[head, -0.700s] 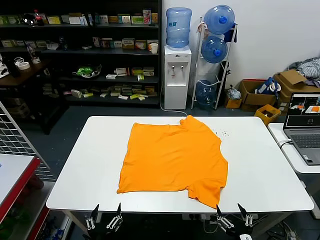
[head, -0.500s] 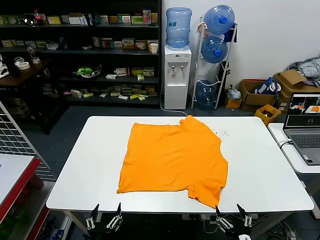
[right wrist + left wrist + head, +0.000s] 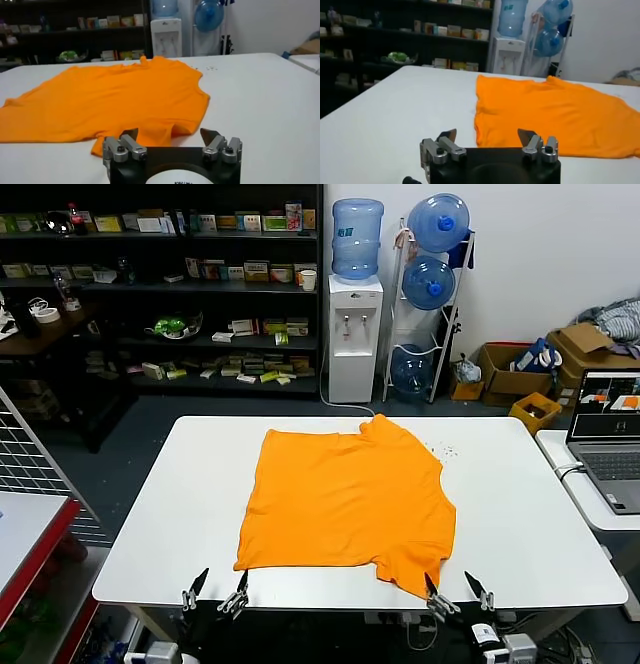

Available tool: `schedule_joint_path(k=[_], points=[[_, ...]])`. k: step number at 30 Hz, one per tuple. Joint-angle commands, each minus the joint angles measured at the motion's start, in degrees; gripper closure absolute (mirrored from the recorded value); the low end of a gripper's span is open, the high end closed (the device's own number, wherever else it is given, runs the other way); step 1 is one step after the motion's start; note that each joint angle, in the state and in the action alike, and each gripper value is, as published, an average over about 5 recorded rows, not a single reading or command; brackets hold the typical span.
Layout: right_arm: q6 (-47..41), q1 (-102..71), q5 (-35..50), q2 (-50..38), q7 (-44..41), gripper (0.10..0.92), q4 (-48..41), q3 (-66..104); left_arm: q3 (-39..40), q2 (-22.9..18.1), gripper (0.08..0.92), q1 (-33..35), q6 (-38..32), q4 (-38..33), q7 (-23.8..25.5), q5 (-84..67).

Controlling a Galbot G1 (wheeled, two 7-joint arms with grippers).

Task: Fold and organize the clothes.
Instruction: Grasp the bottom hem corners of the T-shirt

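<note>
At the near table edge, left side, your left gripper (image 3: 215, 594) sits with its jaws apart and nothing between them, just short of the shirt's (image 3: 345, 499) near-left hem corner. Shirt lies flat on the white table (image 3: 150, 514), roughly centred, plain orange side up, neck toward the right. No lettering shows, so the print is probably face down.

Step in hand, by my reading: first reach for the shirt's near side with both arms, no fold started yet.

Notes for doing it well:
- Left arm: the hem corner lies just ahead and slightly inboard of the jaws in the left wrist view. Come in low, slide one finger under the edge, and pinch only after cloth sits between both fingers. The hem lies flat, so expect a thin target.
- Centre: cloth looks smooth with a few soft ripples. Lift both sides together or the fold line will skew.
- Right arm: your right gripper (image 3: 458, 592), jaws also apart and empty, is at the near edge just beside the right sleeve. That sleeve is bunched and doubled over in the right wrist view; grabbing it as it lies risks taking extra layers. Aim for the single edge of the sleeve, or flatten the sleeve first.
- Keep lifts low; soft fabric will sag and drag.
</note>
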Motion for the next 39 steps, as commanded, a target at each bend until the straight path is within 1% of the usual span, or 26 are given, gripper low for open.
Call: schedule_joint_path(k=[1, 5, 11, 14, 17, 20, 28, 35, 36, 39], points=[[-6.41, 7.12, 4.93, -1.02, 1.35, 0.203, -3.67, -2.34, 1.08, 5.95, 0.177, -8.46, 7.46, 5.16, 1.44, -10.02], [-7.3, 7.23, 4.71, -0.66, 1.75, 0.203, -3.56, -3.11, 1.66, 6.79, 0.177, -9.16, 9.41, 6.06, 1.49, -12.75], [-7.81, 6.38, 4.64, -0.55, 1.77, 0.205, -2.83, -3.34, 2.19, 6.83, 0.177, -10.15, 9.97, 6.72, 1.56, -13.53], [-8.01, 5.85, 4.61, -0.41, 1.85, 0.25, -2.51, -3.39, 2.6, 6.62, 0.177, -10.57, 10.17, 6.8, 1.33, -13.73], [-8.25, 5.47, 4.44, -0.37, 1.92, 0.335, -2.55, -3.36, 3.14, 6.4, 0.193, -10.98, 10.3, 7.05, 1.02, -13.84], [-8.5, 5.28, 4.42, -0.36, 2.1, 0.421, -2.63, -3.29, 3.51, 6.1, 0.259, -11.47, 10.27, 7.64, 0.77, -13.76], [-7.75, 5.02, 4.45, -0.13, 2.32, 0.655, -2.72, -3.16, 4.14, 5.46, 0.493, -12.06, 10.14, 8.55, 0.31, -13.51], [-4.98, 4.55, 5.27, -0.1, 2.71, 0.864, -2.64, -2.88, 4.49, 5.16, 0.692, -11.76, 10.03, 7.93, -0.16, -13.42], [-4.31, 4.52, 5.47, -0.16, 2.81, 0.882, -2.72, -2.83, 4.54, 5.15, 0.727, -11.67, 10.02, 7.78, -0.21, -13.44], [-2.29, 4.09, 6.03, -0.46, 3.14, 0.901, -2.62, -2.69, 4.7, 5.19, 0.813, -11.4, 9.98, 7.31, -0.27, -13.46]])
